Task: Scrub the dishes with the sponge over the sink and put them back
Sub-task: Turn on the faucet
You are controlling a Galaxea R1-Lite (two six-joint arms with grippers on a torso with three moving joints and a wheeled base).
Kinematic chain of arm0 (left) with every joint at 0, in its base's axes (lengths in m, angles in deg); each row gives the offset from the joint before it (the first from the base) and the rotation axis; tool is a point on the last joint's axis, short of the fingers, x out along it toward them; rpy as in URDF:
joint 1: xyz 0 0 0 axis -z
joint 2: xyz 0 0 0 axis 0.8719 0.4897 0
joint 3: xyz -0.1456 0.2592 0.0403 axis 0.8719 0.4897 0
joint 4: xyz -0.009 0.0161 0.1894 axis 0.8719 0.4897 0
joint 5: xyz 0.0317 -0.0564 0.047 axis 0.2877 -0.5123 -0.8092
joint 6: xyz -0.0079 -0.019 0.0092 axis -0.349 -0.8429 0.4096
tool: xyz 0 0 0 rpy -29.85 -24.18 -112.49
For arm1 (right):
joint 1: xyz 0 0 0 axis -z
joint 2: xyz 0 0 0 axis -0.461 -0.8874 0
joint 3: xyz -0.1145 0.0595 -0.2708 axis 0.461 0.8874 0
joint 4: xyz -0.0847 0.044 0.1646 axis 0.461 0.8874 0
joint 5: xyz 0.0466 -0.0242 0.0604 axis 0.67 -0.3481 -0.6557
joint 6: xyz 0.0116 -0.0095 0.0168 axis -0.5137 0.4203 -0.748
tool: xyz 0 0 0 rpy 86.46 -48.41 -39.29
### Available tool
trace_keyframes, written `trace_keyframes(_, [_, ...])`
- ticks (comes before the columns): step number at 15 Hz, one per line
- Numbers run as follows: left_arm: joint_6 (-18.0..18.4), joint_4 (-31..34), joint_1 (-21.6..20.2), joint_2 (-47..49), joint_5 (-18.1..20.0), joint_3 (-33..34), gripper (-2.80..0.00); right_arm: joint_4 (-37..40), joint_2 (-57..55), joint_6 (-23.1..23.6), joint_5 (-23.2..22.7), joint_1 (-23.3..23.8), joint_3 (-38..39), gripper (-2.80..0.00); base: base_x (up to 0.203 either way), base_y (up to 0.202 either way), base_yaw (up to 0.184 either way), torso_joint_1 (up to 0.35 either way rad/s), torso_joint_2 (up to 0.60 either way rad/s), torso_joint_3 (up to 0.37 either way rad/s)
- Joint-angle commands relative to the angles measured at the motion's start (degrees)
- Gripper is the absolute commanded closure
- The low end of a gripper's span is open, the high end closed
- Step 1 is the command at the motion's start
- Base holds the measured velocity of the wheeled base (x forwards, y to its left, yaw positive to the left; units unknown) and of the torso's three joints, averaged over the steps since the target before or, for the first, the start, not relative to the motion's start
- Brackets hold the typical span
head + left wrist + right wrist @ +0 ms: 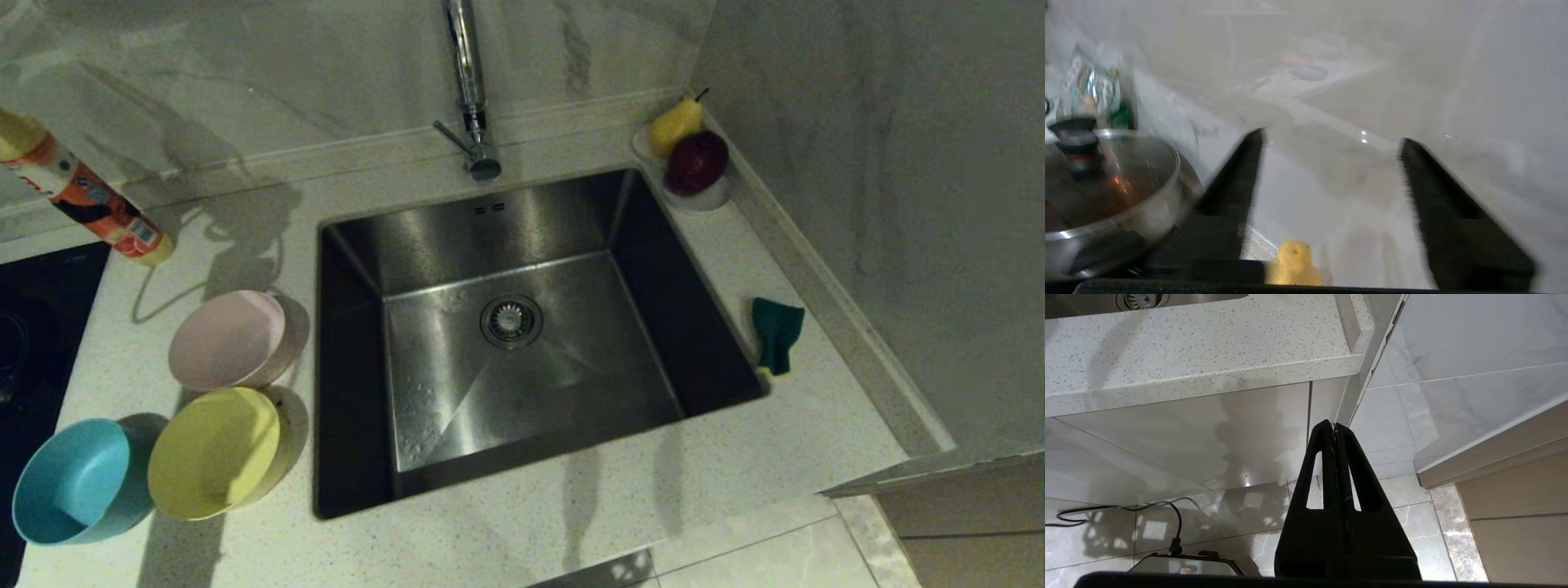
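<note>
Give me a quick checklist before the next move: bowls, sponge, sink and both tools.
1. Bowls on the counter left of the sink: pink bowl, yellow bowl and blue bowl all upright, none held: ok.
2. Sponge on the counter right of the sink, green face up, free to pick: ok.
3. Sink holds no dishes; drain uncovered: ok.
4. Left tool open and holding nothing, up by a lidded pot: ok.
5. Right tool shut and holding nothing, held above counter height: ok, but parked.
6. Whether the bowls have been scrubbed: cannot tell.
</note>
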Motion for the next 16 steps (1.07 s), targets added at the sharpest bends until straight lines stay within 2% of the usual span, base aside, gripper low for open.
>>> trace_keyframes(1, [0.1, 8.2, 1.0, -11.2, 2.4, 0.5, 0.0, 0.0, 0.0, 0.0, 0.0, 0.0, 0.0, 0.0, 0.0, 0.0, 0.0, 0.0, 0.0, 0.0])
trace_keyframes(4, [0.8, 24.8, 3.5, -21.9, 12.2, 4.3, 0.0, 0.0, 0.0, 0.0, 0.0, 0.0, 0.0, 0.0, 0.0, 0.0, 0.0, 0.0, 0.0, 0.0])
trace_keyframes(6, [1.6, 34.5, 4.8, -29.7, 20.7, 11.4, 0.0, 0.0, 0.0, 0.0, 0.0, 0.0, 0.0, 0.0, 0.0, 0.0, 0.0, 0.0, 0.0, 0.0])
trace_keyframes(10, [3.5, 44.4, 6.9, -44.0, 37.2, 27.1, 0.0, 0.0, 0.0, 0.0, 0.0, 0.0, 0.0, 0.0, 0.0, 0.0, 0.0, 0.0, 0.0, 0.0])
trace_keyframes(12, [6.6, 47.7, 7.4, -50.2, 41.1, 35.6, 0.0, 0.0, 0.0, 0.0, 0.0, 0.0, 0.0, 0.0, 0.0, 0.0, 0.0, 0.0, 0.0, 0.0])
trace_keyframes(16, [13.2, 49.2, 9.3, -64.2, 43.6, 55.0, 0.0, 0.0, 0.0, 0.0, 0.0, 0.0, 0.0, 0.0, 0.0, 0.0, 0.0, 0.0, 0.0, 0.0])
